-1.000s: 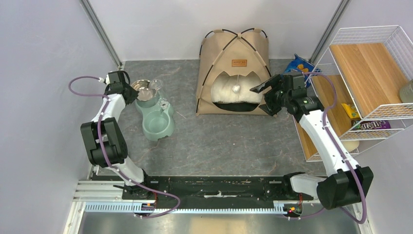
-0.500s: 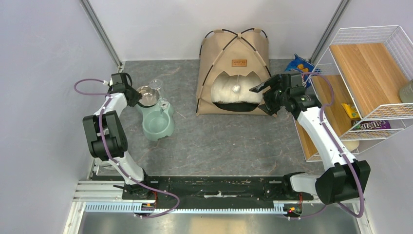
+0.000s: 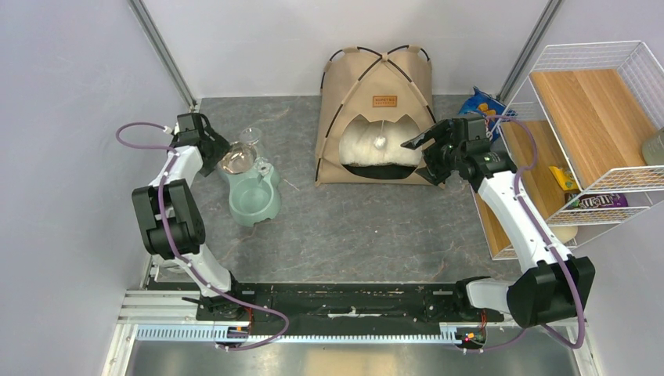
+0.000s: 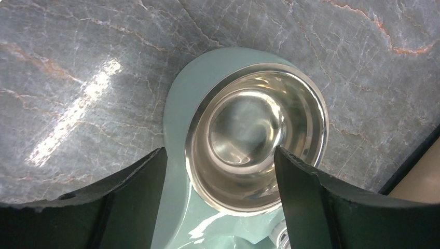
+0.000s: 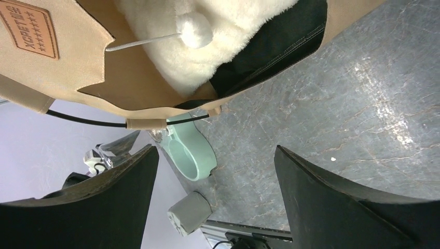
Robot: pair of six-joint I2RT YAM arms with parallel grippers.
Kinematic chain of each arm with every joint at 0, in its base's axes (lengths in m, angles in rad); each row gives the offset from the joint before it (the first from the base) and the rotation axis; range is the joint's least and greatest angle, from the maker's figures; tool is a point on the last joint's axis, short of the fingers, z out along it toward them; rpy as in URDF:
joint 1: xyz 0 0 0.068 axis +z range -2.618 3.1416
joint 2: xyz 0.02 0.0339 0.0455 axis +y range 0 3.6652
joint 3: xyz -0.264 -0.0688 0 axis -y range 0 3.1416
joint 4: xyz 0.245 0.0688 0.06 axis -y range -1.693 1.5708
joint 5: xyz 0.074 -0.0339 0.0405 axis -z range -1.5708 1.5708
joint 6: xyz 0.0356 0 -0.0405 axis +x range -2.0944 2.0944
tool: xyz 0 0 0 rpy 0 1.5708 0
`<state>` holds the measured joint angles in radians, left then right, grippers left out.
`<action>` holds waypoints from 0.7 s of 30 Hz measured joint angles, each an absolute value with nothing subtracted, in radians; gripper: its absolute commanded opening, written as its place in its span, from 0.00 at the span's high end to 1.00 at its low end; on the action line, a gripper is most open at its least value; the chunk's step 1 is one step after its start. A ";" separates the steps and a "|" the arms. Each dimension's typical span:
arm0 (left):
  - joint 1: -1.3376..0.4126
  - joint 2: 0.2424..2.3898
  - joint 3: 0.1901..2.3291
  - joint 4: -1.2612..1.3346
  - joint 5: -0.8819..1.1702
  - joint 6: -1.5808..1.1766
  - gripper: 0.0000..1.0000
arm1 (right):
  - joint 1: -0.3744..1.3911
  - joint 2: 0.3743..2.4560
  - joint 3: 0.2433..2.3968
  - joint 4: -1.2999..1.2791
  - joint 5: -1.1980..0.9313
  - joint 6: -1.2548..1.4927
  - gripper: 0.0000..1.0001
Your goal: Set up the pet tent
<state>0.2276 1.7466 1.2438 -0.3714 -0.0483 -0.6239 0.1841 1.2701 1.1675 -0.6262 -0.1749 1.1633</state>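
Note:
The pet tent [image 3: 376,86] stands upright at the back middle: tan fabric, black crossing poles, a brown label patch [image 3: 384,101]. A fluffy white pillow [image 3: 368,153] fills its doorway, with the white pompom [image 3: 380,143] hanging in front. My right gripper [image 3: 423,159] hovers open beside the tent's front right corner, empty. The right wrist view shows the tent [image 5: 67,78], pompom [image 5: 194,29] and pillow [image 5: 233,31] above the open gripper [image 5: 217,150]. My left gripper [image 3: 223,153] is far from the tent, open over a steel bowl [image 4: 257,137], holding nothing.
The steel bowl sits in a pale green feeder stand [image 3: 254,200] beside a clear water dispenser [image 3: 252,137], left of the tent. A wire rack with wooden shelves [image 3: 595,117] lines the right side, holding snack packets [image 3: 599,201]. A blue bag [image 3: 481,102] lies by the tent.
My left gripper has opened and let go of the steel bowl, which moved slightly forward into the green stand. The right arm has hardly moved.

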 measured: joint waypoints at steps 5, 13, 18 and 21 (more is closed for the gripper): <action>0.228 1.707 1.245 -0.421 -0.073 -0.604 0.16 | 0.177 1.271 1.172 -0.653 -0.151 1.116 0.04; 0.228 1.517 1.238 -0.503 -0.081 -0.564 0.16 | 0.166 1.248 1.203 -0.733 -0.044 0.941 0.03; 0.227 1.247 1.187 -0.575 -0.068 -0.538 0.19 | 0.160 1.206 1.237 -0.815 0.010 0.816 0.03; 0.226 1.107 1.105 -0.601 -0.020 -0.529 0.19 | 0.160 1.210 1.287 -0.891 0.014 0.763 0.03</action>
<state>0.2256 1.1069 1.1046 -0.6014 -0.0200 -0.5285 0.1596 1.2098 1.2865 -0.8909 0.0139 0.7628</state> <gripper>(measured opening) 0.819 0.968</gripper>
